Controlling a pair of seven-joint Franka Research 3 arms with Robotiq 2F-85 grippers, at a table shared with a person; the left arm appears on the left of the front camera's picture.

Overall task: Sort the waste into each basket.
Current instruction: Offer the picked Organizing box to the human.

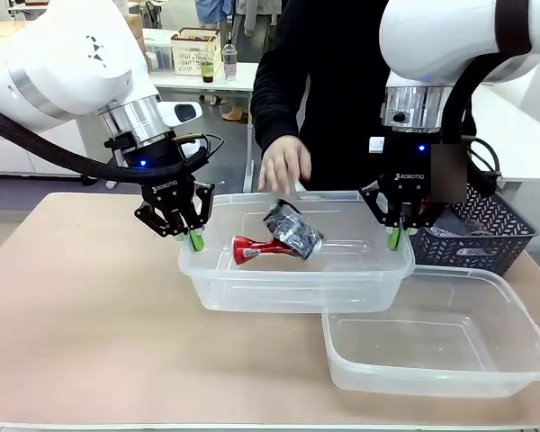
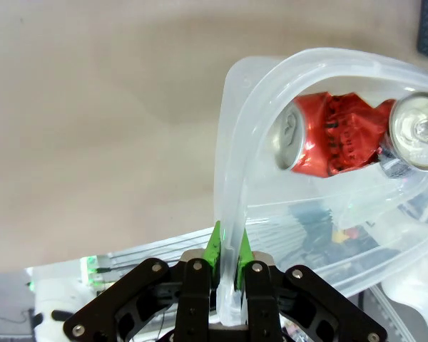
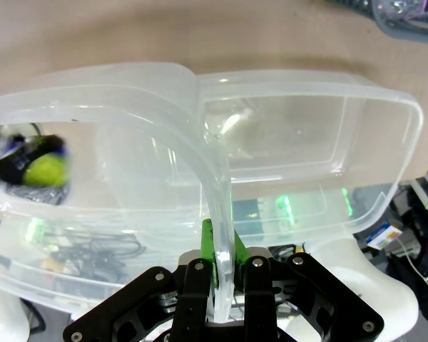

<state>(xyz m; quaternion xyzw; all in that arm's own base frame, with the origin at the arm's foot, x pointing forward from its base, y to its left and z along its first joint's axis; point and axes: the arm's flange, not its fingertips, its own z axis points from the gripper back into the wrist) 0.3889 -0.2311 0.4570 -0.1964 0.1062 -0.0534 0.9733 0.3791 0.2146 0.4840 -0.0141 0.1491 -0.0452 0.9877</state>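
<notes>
Observer: Grip noted at both short ends of the far tub [image 1: 288,286]. The left gripper [image 1: 191,236] is clamped on the rolled rim at the left corner, and the right gripper [image 1: 396,236] is clamped on the rim at the opposite end. Why is it held so?

Recorder: Steadying is judged the likeliest reason (a light, clear tub is easily shoved when things are dropped into it). In the left wrist view the green pads [image 2: 214,246] are pressed on either side of the rim wall, with only plastic between them. The same is seen in the right wrist view. Whether the tub is lifted off the table [image 1: 81,315] or only pinned to it cannot be told.

Observer: Waste position?

Recorder: A red can [image 1: 255,248] is laid on its side inside the far tub, left of centre. A dark silver can [image 1: 293,232] is tilted against its right end, directly below the person's hand [image 1: 283,166], which is spread above the far rim. Whether that can is settled or in mid-drop cannot be told (it is smeared in the right wrist view).

Observer: And the second container?

Recorder: The near tub [image 1: 432,346] is set just beside the far tub, at its front right corner, and no waste is seen in it. It is presumably kept for the other kind of waste. A lattice basket [image 1: 486,229] is placed behind the right gripper, and its contents are too dim to read.
</notes>
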